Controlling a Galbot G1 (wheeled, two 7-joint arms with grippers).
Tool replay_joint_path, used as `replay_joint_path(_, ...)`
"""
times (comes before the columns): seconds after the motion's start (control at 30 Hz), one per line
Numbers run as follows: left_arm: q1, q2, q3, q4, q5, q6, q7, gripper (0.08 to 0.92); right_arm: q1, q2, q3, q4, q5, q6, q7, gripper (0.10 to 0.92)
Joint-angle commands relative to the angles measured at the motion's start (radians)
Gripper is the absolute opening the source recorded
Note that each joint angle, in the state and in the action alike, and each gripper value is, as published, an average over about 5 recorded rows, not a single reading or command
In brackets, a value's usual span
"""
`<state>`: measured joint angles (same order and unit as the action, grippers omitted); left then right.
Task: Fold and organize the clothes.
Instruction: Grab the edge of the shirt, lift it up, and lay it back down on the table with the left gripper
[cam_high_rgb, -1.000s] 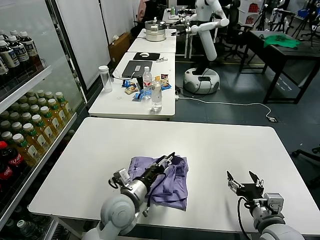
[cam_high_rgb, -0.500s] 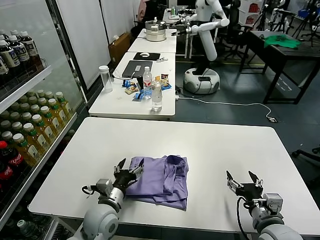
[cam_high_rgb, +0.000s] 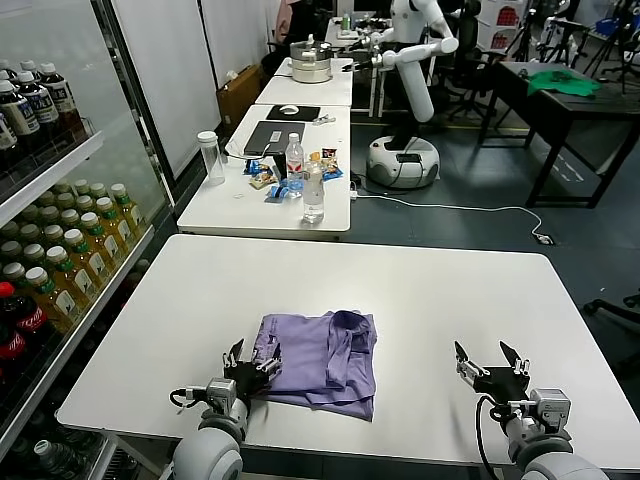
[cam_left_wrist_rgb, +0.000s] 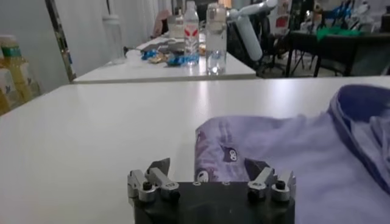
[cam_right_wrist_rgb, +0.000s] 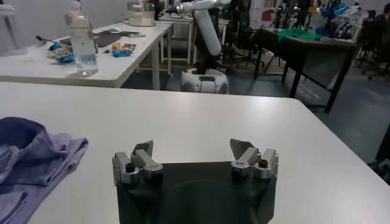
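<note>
Shirt (cam_high_rgb: 323, 359) sitting folded on the white table (cam_high_rgb: 440, 290), near the front edge, both grippers off it

Lavender tee, lumpy fold, collar bunched at the far side; left wrist view shows a small dark print by its near corner. Left gripper (cam_high_rgb: 250, 360) is low at the shirt's left edge, jaws spread, nothing in them, looks just short of the fabric. Right gripper (cam_high_rgb: 492, 367) hangs over bare table well to the right, jaws spread and empty too
</note>
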<state>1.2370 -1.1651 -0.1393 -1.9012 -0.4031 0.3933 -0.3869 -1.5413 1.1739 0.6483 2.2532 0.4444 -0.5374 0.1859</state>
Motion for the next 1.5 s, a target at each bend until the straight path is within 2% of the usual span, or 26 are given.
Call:
replay_joint_path(0.03, 0.02, -0.006, -0.003, 0.006, -0.047, 0.064, -0.021, 0.725, -0.002, 0.002, 0.0, 0.006, -0.001, -0.001, 0.001, 0.823)
replay_joint_path(0.27, 0.014, -0.017, -0.031, -0.026, -0.31, 0.063, 0.003, 0.526, -0.003, 0.008, 0.0, 0.013, -0.002, -0.001, 0.003, 0.823)
replay_joint_path(0.47, -0.002, -0.036, -0.08, -0.027, -0.475, -0.001, 0.009, 0.352, -0.009, 0.016, 0.002, 0.017, -0.005, 0.0, 0.004, 0.823)
replay_joint_path(0.73, -0.006, -0.046, -0.25, -0.061, -0.806, -0.035, 0.008, 0.135, -0.009, 0.018, 0.008, 0.02, -0.004, 0.001, 0.005, 0.823)
replay_joint_path(0.97, -0.013, 0.013, -0.462, -0.092, -1.054, -0.015, 0.005, 0.11, 0.002, 0.021, 0.002, 0.008, -0.004, 0.002, 0.006, 0.823)
replay_joint_path(1.2, -0.043, 0.189, -0.687, -0.069, -1.184, 0.058, 0.019, 0.11, 0.022, 0.022, -0.01, -0.011, -0.003, 0.007, 0.004, 0.823)
replay_joint_path(1.37, -0.079, 0.261, -0.72, -0.128, -1.193, 0.089, 0.028, 0.11, 0.033, 0.025, -0.02, -0.015, -0.003, 0.009, 0.003, 0.823)
replay_joint_path(1.5, -0.096, 0.254, -0.622, -0.23, -1.116, 0.096, 0.028, 0.11, 0.031, 0.024, -0.018, -0.01, -0.002, 0.011, 0.001, 0.823)
